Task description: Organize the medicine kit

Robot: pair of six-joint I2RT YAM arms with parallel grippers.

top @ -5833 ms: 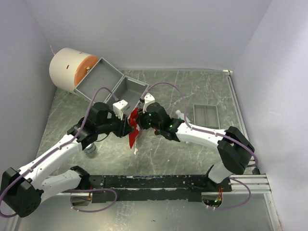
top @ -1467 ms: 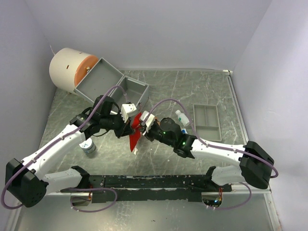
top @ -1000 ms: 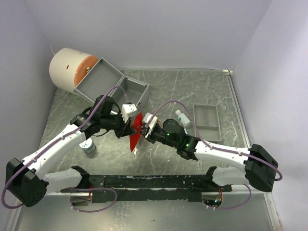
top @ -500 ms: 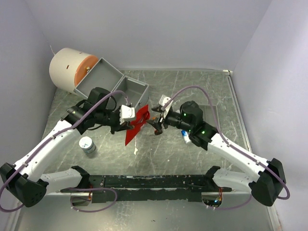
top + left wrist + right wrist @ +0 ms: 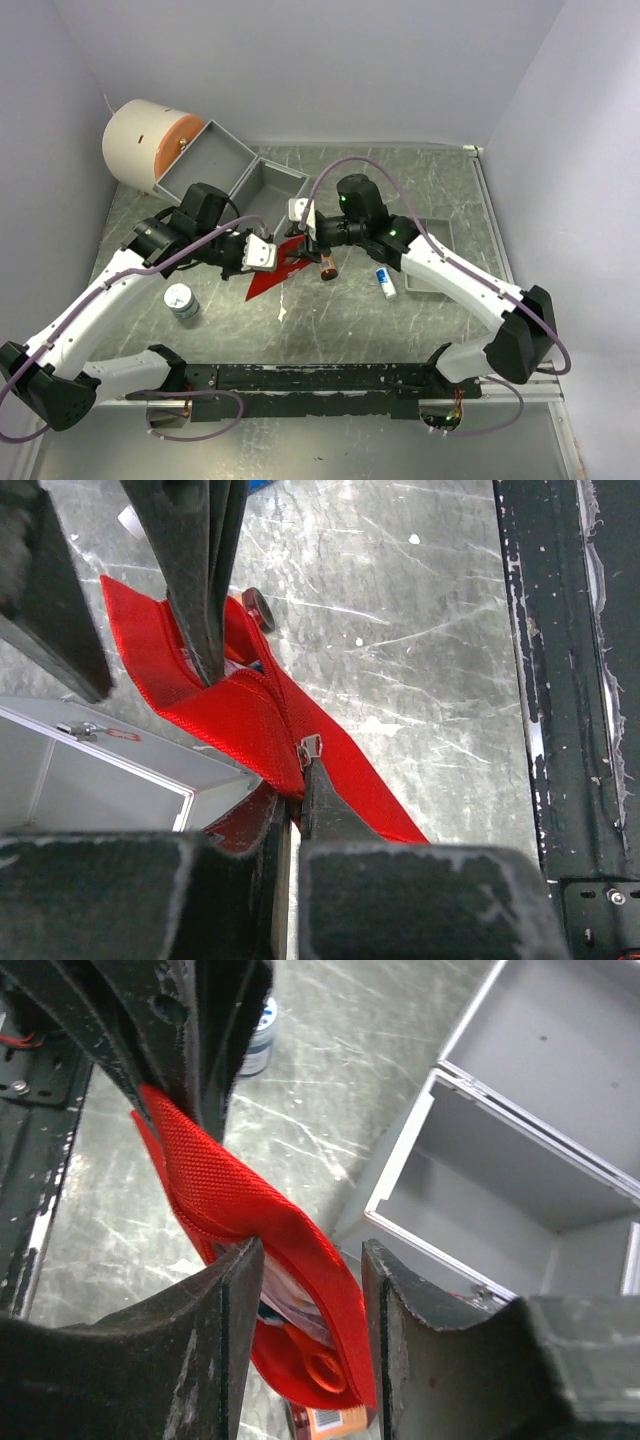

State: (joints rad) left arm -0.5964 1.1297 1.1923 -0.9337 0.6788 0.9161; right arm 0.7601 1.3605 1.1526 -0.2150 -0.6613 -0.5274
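A red zip pouch (image 5: 275, 275) hangs between both grippers over the table. My left gripper (image 5: 262, 255) is shut on its edge beside the zipper pull (image 5: 310, 748), as the left wrist view (image 5: 295, 792) shows. My right gripper (image 5: 303, 226) is open at the pouch's mouth (image 5: 235, 1205). One finger is inside and one outside the far fabric wall, around the gripper's midpoint (image 5: 305, 1260). An orange scissors handle (image 5: 322, 1366) and papers show inside. A brown bottle (image 5: 327, 266) lies on the table just right of the pouch.
An open grey case (image 5: 235, 172) stands behind the pouch, beside a white and orange cylinder (image 5: 145, 143). A white bottle with a blue cap (image 5: 384, 281) lies at the right near a grey tray (image 5: 440, 252). A white jar (image 5: 181, 300) stands at the left. A black rail (image 5: 330, 378) runs along the near edge.
My right gripper has moved from the right of the pouch up to its far mouth. The left gripper has tilted the pouch lower and flatter. The brown bottle lies on the table.
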